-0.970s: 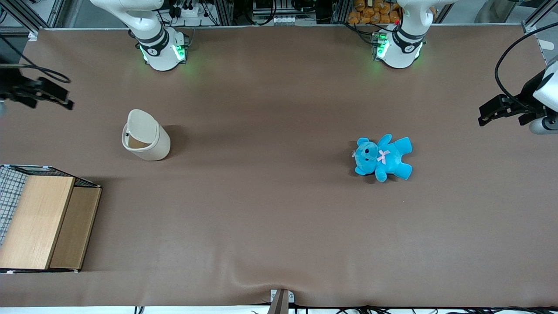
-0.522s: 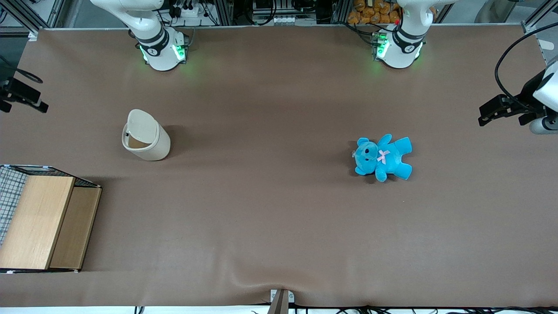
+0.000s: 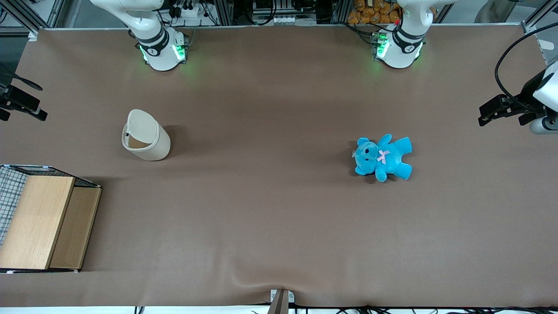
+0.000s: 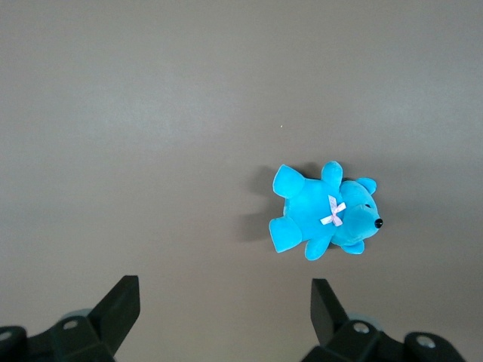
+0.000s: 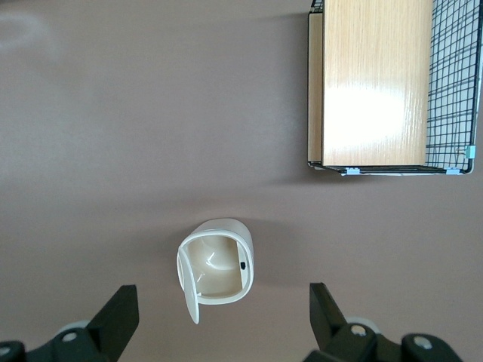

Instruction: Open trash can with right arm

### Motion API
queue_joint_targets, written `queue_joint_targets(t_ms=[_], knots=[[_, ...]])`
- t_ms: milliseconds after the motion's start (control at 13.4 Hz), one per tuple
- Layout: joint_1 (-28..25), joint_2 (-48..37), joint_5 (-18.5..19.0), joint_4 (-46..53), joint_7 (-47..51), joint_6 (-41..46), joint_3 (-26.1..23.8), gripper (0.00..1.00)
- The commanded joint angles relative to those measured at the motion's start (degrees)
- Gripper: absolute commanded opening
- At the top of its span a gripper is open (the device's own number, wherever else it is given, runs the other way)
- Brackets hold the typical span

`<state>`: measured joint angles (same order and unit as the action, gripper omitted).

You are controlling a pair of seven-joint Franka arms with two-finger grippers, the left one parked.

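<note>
The trash can [image 3: 146, 136] stands upright on the brown worktop [image 3: 279, 218], and everything else is placed from it. Its flip lid [image 5: 187, 283] is swung up on edge, so the cream inside [image 5: 215, 264] is open to the right wrist camera. The tool [image 3: 19, 104] hangs high over the worktop's edge at the working arm's end, well apart from the can, with its two fingers spread wide and nothing between them.

The main risk, as I judge it, is the lid: it seems to balance upright on its hinge, and a nudge from a returning arm or a jolt to the worktop could drop it shut. The can looks light, so a sideways knock might also tip it.

The wooden box [image 3: 41, 222] sits nearer the front camera than the can; the blue teddy [image 3: 383, 158] lies far toward the parked arm's end.

In the front view the tool is cut by the frame edge, so little of it shows. The hinge cannot be made out, and whether the lid latches is unclear.
</note>
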<state>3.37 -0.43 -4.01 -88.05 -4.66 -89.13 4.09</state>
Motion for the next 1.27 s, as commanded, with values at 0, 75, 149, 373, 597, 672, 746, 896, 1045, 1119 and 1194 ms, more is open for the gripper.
queue_joint_targets(t_ms=[0, 75, 149, 373, 597, 672, 746, 896, 1045, 1119, 1194], knots=[[0.1, 1.2, 0.1, 1.8, -0.6, 0.9, -0.1, 1.00], [-0.1, 1.1, 0.4, 1.9, -0.5, 1.0, -0.2, 1.00], [-0.3, 1.1, 0.7, 1.9, -0.4, 1.0, -0.2, 1.00], [-1.7, 1.0, 0.6, 2.6, 0.1, 1.5, -0.1, 1.00], [-1.7, 1.0, 0.8, 2.7, 0.2, 1.4, -0.1, 1.00], [-1.7, 1.0, 0.8, 2.6, 0.2, 1.5, -0.1, 1.00], [-1.7, 1.0, 0.9, 2.6, 0.2, 1.6, -0.1, 1.00], [-1.6, 1.0, 1.4, 2.6, 1.3, 1.6, -0.1, 1.00], [-1.6, 1.0, 1.5, 2.6, 2.1, 1.9, -0.1, 1.00], [-1.6, 1.0, 1.5, 2.6, 2.0, 1.9, -0.1, 1.00], [-1.5, 1.0, 1.5, 2.5, 2.0, 1.9, -0.1, 1.00]])
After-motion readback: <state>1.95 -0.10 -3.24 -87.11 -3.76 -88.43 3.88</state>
